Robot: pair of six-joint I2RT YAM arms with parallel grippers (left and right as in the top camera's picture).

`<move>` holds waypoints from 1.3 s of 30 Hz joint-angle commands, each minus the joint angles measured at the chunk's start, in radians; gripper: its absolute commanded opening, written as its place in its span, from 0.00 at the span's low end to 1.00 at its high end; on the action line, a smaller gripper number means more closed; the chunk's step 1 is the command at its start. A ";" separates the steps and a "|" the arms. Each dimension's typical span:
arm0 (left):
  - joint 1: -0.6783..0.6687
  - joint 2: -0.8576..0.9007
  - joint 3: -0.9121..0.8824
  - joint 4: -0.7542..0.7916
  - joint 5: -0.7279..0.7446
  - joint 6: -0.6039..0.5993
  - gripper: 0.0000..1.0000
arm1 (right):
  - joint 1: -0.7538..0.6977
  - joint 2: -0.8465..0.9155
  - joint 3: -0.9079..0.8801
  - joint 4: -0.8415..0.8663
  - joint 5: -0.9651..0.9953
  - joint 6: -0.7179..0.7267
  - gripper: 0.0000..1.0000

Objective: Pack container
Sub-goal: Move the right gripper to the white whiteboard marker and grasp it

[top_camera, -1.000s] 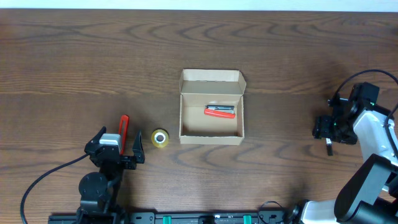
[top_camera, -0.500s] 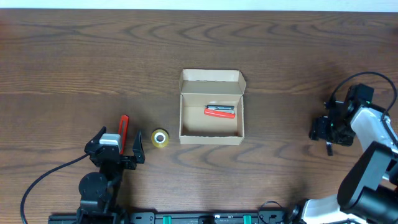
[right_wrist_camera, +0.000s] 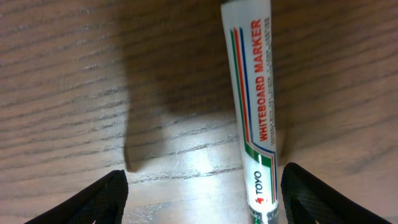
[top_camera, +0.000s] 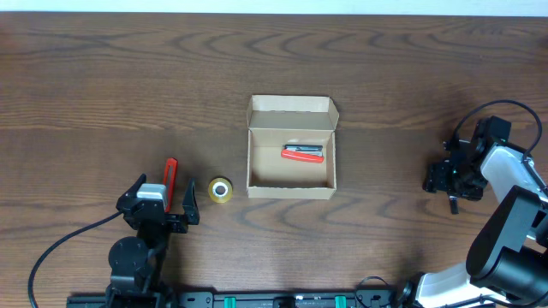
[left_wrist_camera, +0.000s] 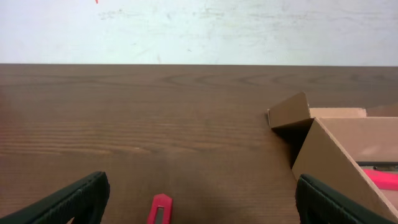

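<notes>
Judging by the layout, packing is partly done. The container [top_camera: 270,168] sits at the middle of the table, its lid flap open toward the far edge, with one red object [top_camera: 302,153] inside. A tape roll [top_camera: 220,190] and a red box cutter [top_camera: 169,174] lie near the front edge, left of the box. The left gripper [left_wrist_camera: 202,199] is wide open and empty above the near end of the box cutter. Near the right edge, the right gripper [right_wrist_camera: 202,193] is open and straddles a whiteboard marker [right_wrist_camera: 252,93] without gripping it.
</notes>
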 commanded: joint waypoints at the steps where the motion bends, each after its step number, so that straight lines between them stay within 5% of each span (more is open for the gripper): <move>1: 0.002 -0.006 -0.027 -0.008 0.010 -0.007 0.95 | -0.006 0.009 -0.006 0.007 -0.011 -0.010 0.72; 25: 0.002 -0.006 -0.027 -0.003 0.010 -0.007 0.95 | -0.006 0.059 -0.006 0.053 0.016 -0.076 0.67; 27: 0.002 -0.006 -0.027 -0.003 0.011 -0.007 0.95 | -0.006 0.059 -0.006 0.053 0.015 -0.076 0.62; 32: 0.002 -0.006 -0.027 -0.003 0.010 -0.007 0.95 | -0.006 0.059 -0.006 0.054 0.015 -0.076 0.29; 39: 0.002 -0.006 -0.027 -0.002 0.011 -0.008 0.95 | -0.006 0.059 -0.006 0.056 0.014 -0.077 0.06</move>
